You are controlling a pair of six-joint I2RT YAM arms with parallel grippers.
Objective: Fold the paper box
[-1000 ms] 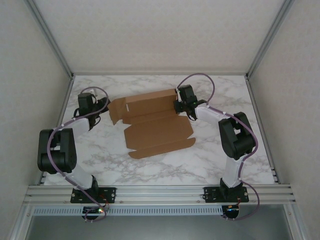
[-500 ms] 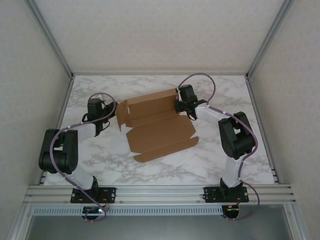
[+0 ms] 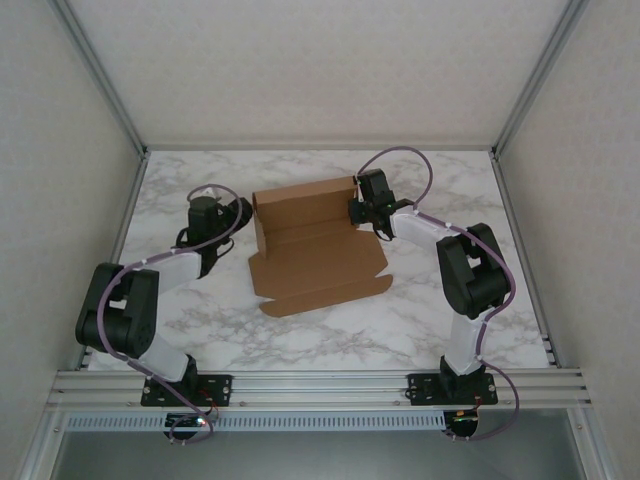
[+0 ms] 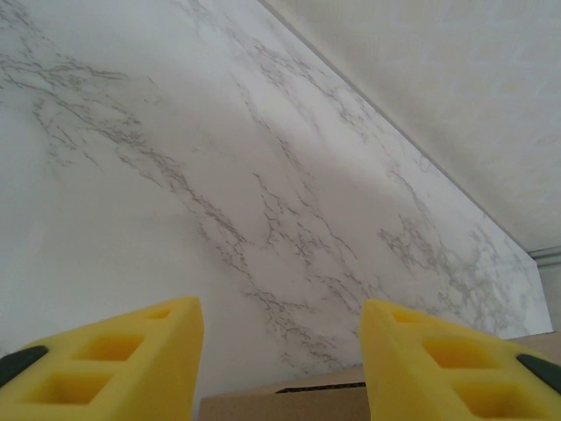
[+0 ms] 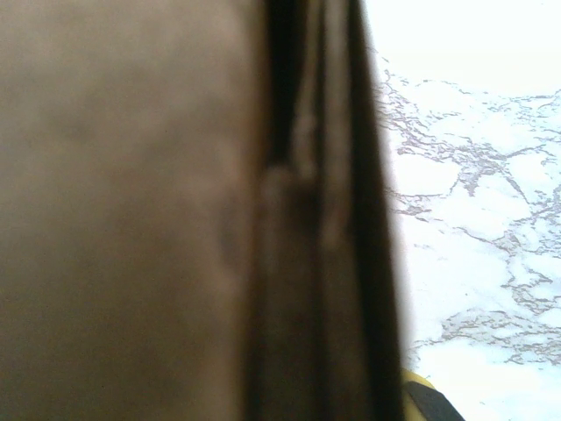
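The paper box [image 3: 315, 255] is a brown cardboard sheet lying mid-table, its back panel raised and its left end flap standing upright. My left gripper [image 3: 238, 213] is against that upright flap from the left. In the left wrist view its yellow fingers [image 4: 131, 351] stand apart, open, with a cardboard edge [image 4: 289, 405] low between them and not pinched. My right gripper [image 3: 357, 210] is shut on the box's right back edge. Blurred cardboard [image 5: 131, 219] sits close to the lens in the right wrist view, with a bit of yellow finger [image 5: 419, 393] at the bottom.
The marble table [image 3: 440, 320] has open surface to the right and in front of the box. White walls with metal posts close in the sides and back. An aluminium rail [image 3: 320, 385] runs along the near edge by the arm bases.
My left arm has swung right, and the box's left flap, which stuck out to the left, is now folded in toward the front. The right arm and its grip have stayed put.
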